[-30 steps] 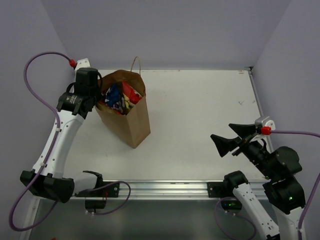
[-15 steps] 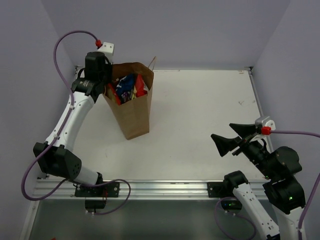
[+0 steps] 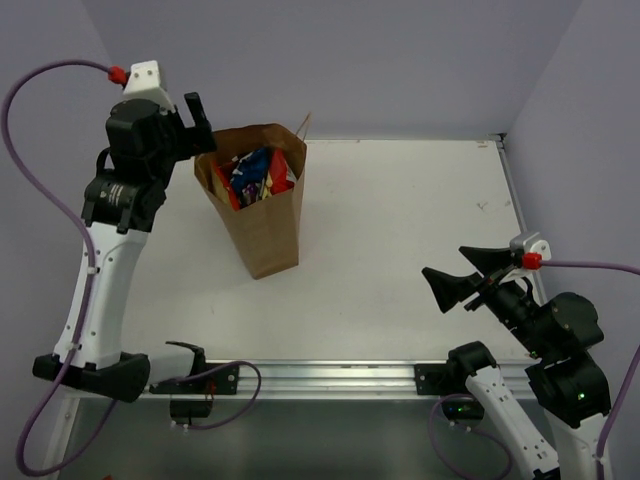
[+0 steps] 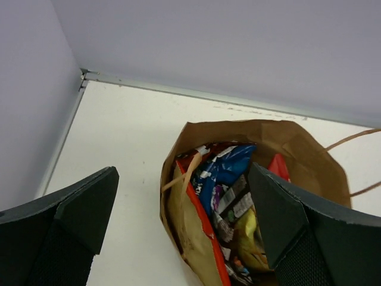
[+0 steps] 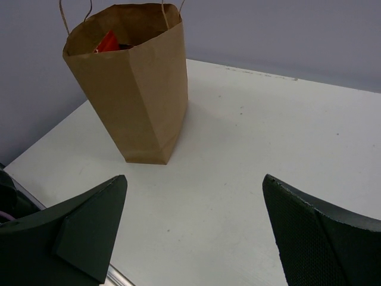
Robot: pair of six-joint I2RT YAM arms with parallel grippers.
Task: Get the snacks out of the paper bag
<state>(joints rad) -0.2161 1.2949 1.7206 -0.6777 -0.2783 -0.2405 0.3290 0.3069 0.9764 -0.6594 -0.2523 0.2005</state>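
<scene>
The brown paper bag (image 3: pixel 265 220) stands upright at the back left of the table, mouth open. Snacks (image 3: pixel 252 175) fill it: a blue chip bag (image 4: pixel 229 170), a red one (image 4: pixel 277 167), a yellowish one (image 4: pixel 247 229) and small wrappers between them. My left gripper (image 3: pixel 198 128) hovers open just above and left of the bag's rim; in its wrist view the gripper (image 4: pixel 183 179) straddles the left half of the bag's (image 4: pixel 309 158) mouth and touches nothing. My right gripper (image 3: pixel 458 272) is open and empty at the front right, far from the bag (image 5: pixel 140 89).
A twine handle (image 3: pixel 303 125) sticks up at the bag's far rim. The purple back wall and left wall (image 4: pixel 30 89) stand close to the bag. A metal rail (image 3: pixel 330 378) runs along the table's (image 3: pixel 400 220) near edge.
My left gripper, shut at the bag's left rim a second ago, has opened and lifted up and away to the left. The bag was pulled upright and a little toward the back; it now stands free.
</scene>
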